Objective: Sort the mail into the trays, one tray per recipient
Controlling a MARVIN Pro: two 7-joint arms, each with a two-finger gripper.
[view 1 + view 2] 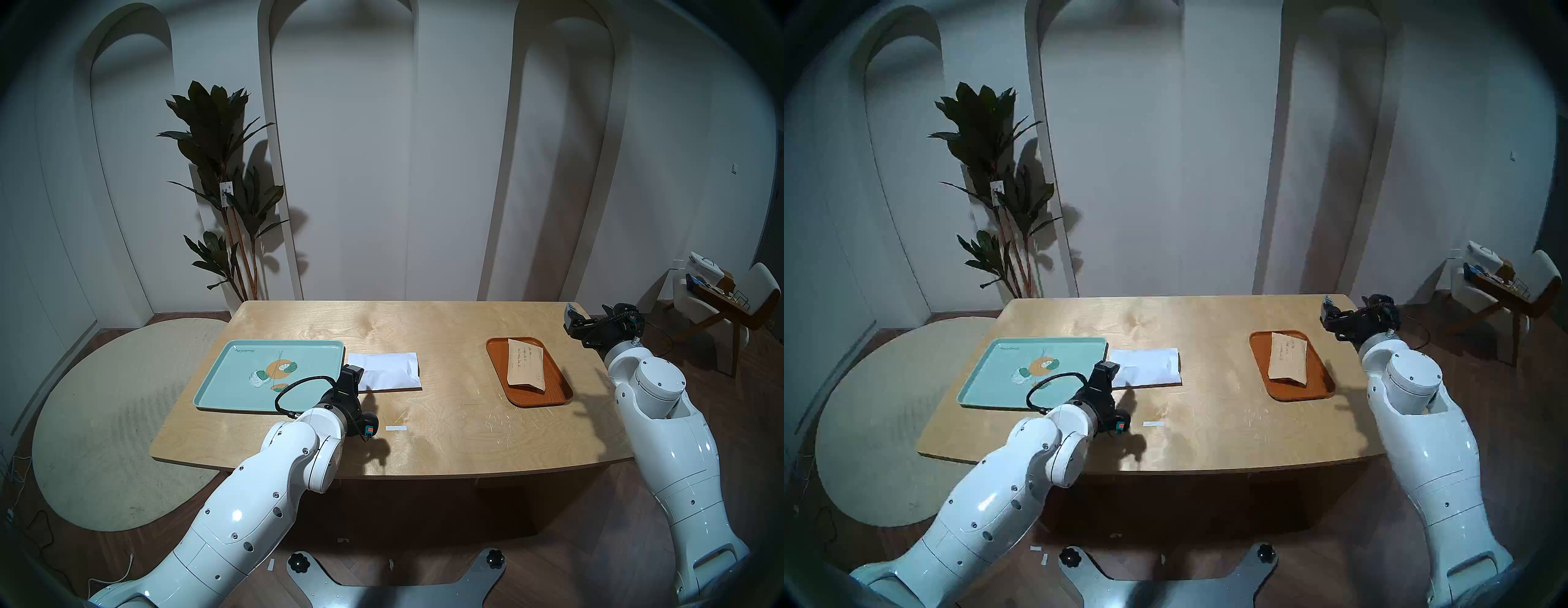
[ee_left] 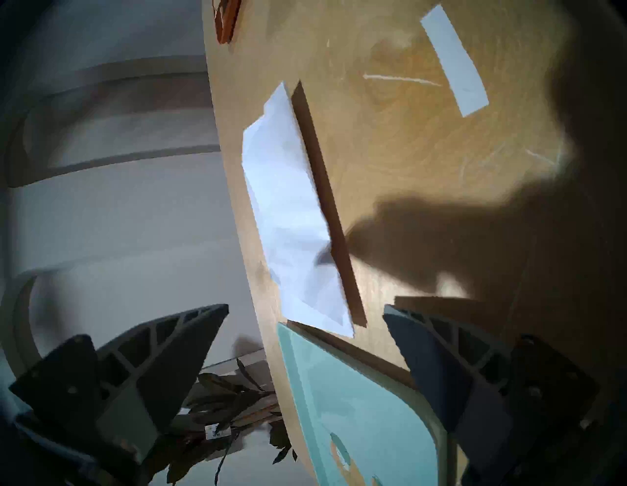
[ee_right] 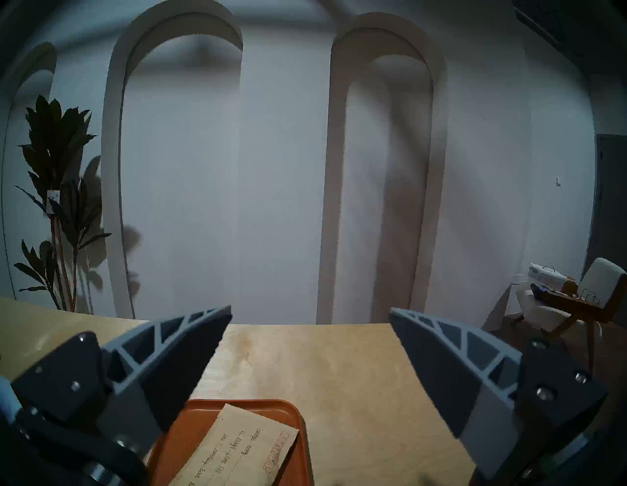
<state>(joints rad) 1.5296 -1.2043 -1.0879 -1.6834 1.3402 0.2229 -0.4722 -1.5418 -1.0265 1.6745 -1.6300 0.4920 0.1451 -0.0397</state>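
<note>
While my left gripper [image 1: 353,373] hangs low over the near left corner of the white envelope [image 1: 388,370], its jaws stand spread with nothing between them; in the left wrist view both fingers [image 2: 190,342] sit wide apart, framing the envelope's end and the corner of the mint-green tray [image 2: 356,407]. I see the white envelope lying flat on the wooden table [image 1: 424,433], just right of the mint-green tray [image 1: 237,382], its left edge close against the tray's right rim; whether they touch I cannot tell. That tray, with its orange-and-white leaf print, holds no mail.

Over on the right, the tan kraft envelope [image 1: 526,363] rests inside the orange-brown tray [image 1: 555,390], handwritten lines facing up, its long side running near to far. My right gripper [image 1: 572,316] is raised off the table's far right corner, well apart from that tray, and the right wrist view shows its fingers [image 3: 190,356] parted and empty, with the tray's far end [image 3: 203,410] and the tan envelope [image 3: 237,448] below them.

A small white strip of tape [image 1: 396,428] lies on the table's near middle, just right of my left wrist. A potted plant [image 1: 220,170] stands behind the table's far left corner, a pale rug [image 1: 110,424] covers the floor at left, and a chair [image 1: 729,305] sits far right.
</note>
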